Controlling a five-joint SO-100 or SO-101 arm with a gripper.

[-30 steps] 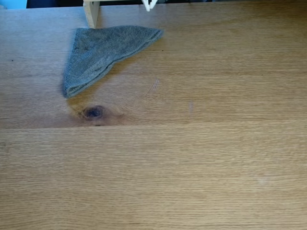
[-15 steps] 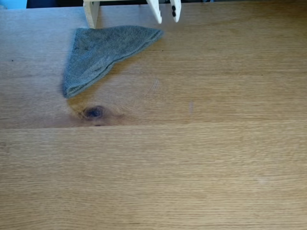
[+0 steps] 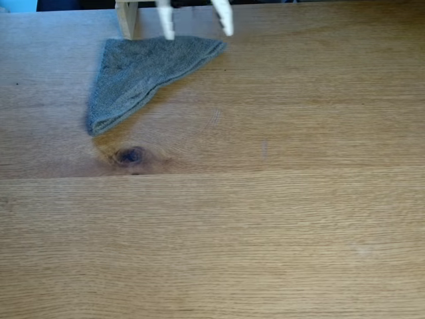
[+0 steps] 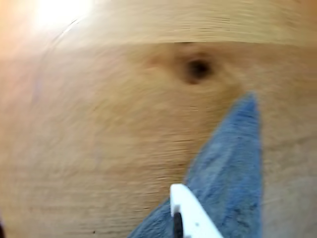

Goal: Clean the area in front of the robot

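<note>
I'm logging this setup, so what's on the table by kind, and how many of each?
Grey cloth: 1
Pale wooden post: 1
Gripper, jaws spread above the cloth's far edge: 1
Dark knot in the tabletop: 1
Total: 4

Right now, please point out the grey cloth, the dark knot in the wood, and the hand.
grey cloth [image 3: 136,73]: fixed view, middle of the folded fabric.
dark knot [image 3: 129,156]: fixed view, its dark centre.
hand [image 3: 197,28]: fixed view, midway between the two white fingertips, spread open.
</note>
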